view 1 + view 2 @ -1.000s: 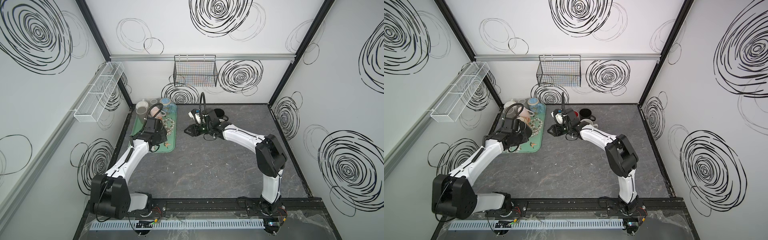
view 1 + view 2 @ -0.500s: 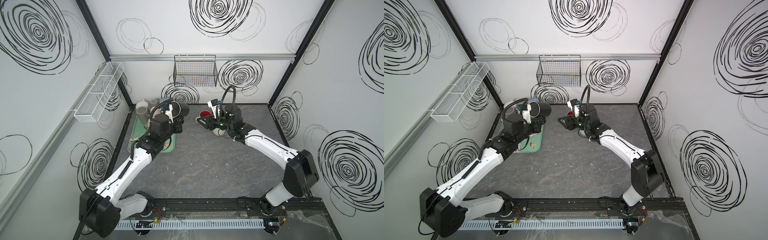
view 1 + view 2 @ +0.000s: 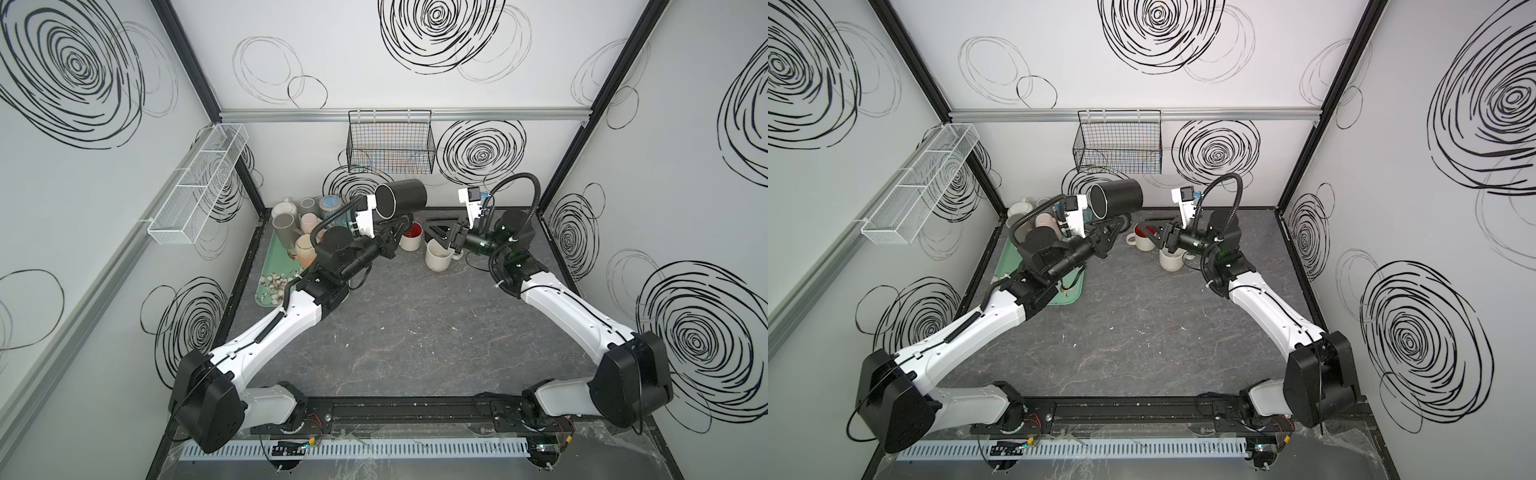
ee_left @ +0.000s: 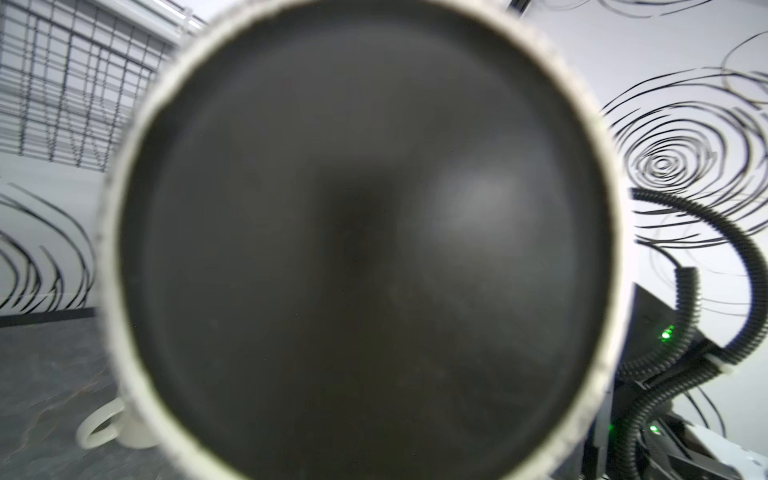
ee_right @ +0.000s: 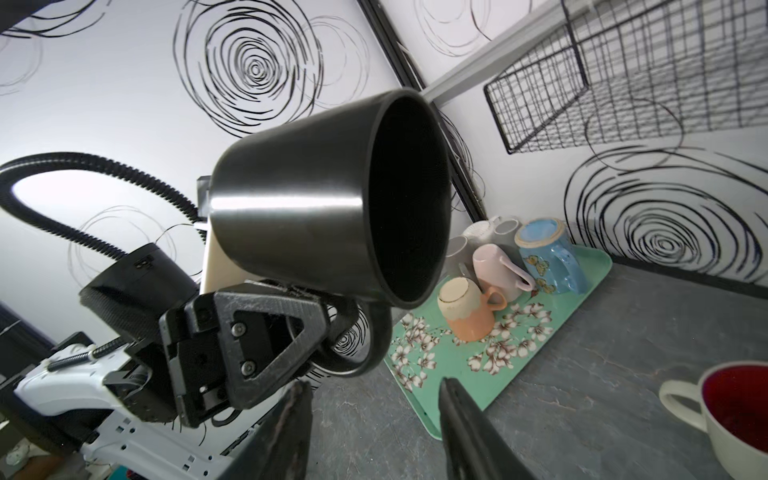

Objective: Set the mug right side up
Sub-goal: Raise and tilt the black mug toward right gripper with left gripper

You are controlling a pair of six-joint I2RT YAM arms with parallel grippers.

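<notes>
**Q:** What has changed in the last second?
**A:** The left gripper (image 5: 328,336) was low over the tray (image 3: 272,286). It is now raised just above centre in both top views and carries a black mug (image 3: 401,199). Half a second back that mug hung further left, over the tray's far end. The right gripper (image 3: 440,232) has drawn back to right of centre.

**Q:** Grip state?
**A:** Left: jaws clamped on the handle (image 5: 374,345), which hangs under the body. The black mug is in the air on its side, not upright. Its base faces lower left in the top views and fills the left wrist view. Right: jaws parted with nothing between them, aimed at the black mug from near by, not touching.

**Q:** Materials, near to far?
**A:**
- Table (image 3: 415,332): grey, veined, matt.
- Tray: mint green rounded rectangle with a white blossom print.
- Black mug: smooth and glossy, flaring slightly to the rim, with a loop handle and a dark inside.
- Fingers (image 5: 270,316): black open triangular frames.
- Left wall: white mesh shelf (image 3: 195,195).
- Back wall: black wire basket (image 3: 390,151).

**Q:** Counts?
**A:**
- Two arms and two black mugs.
- Three vessels upright on the table, right of the tray: a cream mug (image 3: 438,257) nearer, and a red-lined cup (image 3: 411,239) and a black mug behind it.
- Six pieces on the tray in the right wrist view: a peach mug (image 5: 469,307) upside down, a pink mug (image 5: 498,266), a blue mug (image 5: 548,257) with butterflies, and three pale ones behind, partly hidden.
- One shelf and one basket.
</notes>
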